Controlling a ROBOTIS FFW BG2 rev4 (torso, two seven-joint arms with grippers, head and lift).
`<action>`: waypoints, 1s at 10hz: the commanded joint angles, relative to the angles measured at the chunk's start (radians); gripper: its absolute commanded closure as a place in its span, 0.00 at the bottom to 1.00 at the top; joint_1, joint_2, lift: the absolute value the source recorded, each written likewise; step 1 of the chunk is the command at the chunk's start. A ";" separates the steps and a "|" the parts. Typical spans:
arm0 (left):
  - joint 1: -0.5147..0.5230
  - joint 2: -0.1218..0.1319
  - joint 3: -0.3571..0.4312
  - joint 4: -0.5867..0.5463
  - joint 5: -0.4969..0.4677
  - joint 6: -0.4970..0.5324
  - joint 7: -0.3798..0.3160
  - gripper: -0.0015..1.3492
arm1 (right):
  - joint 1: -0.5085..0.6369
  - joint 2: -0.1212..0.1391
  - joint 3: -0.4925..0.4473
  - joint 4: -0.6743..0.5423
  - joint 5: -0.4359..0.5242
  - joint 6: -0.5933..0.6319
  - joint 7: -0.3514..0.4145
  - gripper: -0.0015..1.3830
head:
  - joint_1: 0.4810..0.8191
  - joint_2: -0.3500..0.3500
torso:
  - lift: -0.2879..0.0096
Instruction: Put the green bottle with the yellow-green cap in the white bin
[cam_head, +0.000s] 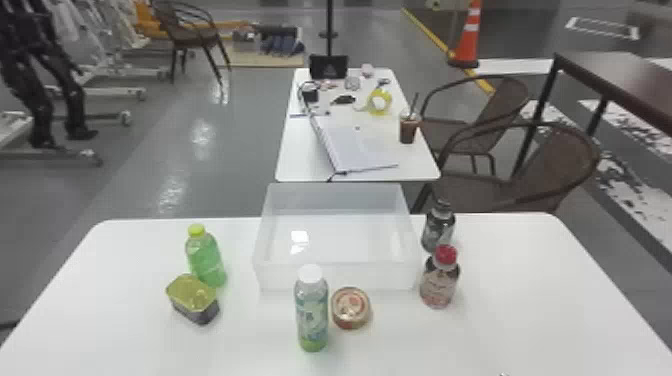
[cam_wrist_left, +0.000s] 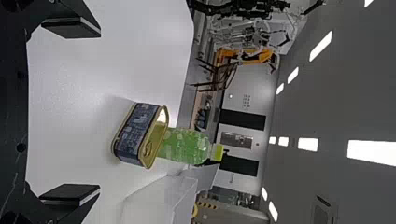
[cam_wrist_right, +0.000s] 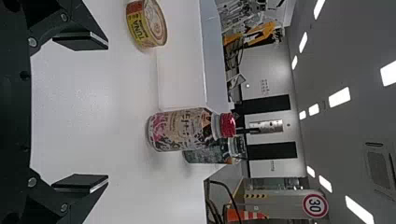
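The green bottle (cam_head: 205, 258) with its yellow-green cap stands upright on the table, left of the white bin (cam_head: 337, 276). A rectangular can touches or nearly touches its front. In the left wrist view the green bottle (cam_wrist_left: 183, 146) is partly behind that can, and the bin (cam_wrist_left: 161, 199) is beside them. My left gripper (cam_wrist_left: 99, 113) is open with nothing between its fingers, short of the can and bottle. My right gripper (cam_wrist_right: 108, 113) stands open and holds nothing, facing the red-capped bottle.
The rectangular can (cam_head: 194, 299) has a gold lid. A white-capped bottle (cam_head: 312, 309) and a round tuna can (cam_head: 351, 307) stand before the bin. A red-capped bottle (cam_head: 440, 277) and a dark bottle (cam_head: 438, 226) stand at its right. Behind is another table (cam_head: 295, 160).
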 joint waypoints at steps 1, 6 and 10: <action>0.000 -0.003 0.000 0.000 0.000 0.000 0.000 0.10 | -0.001 0.000 0.000 0.000 0.000 0.002 0.000 0.20 | 0.20 0.50 | 0.63; -0.003 -0.003 -0.001 0.000 -0.003 0.000 0.000 0.10 | -0.001 0.000 0.000 0.000 0.000 0.000 0.000 0.20 | 0.20 0.50 | 0.63; -0.054 -0.003 -0.001 -0.002 -0.038 0.054 0.000 0.09 | -0.001 0.000 0.000 0.001 -0.002 0.002 0.000 0.20 | 0.20 0.50 | 0.63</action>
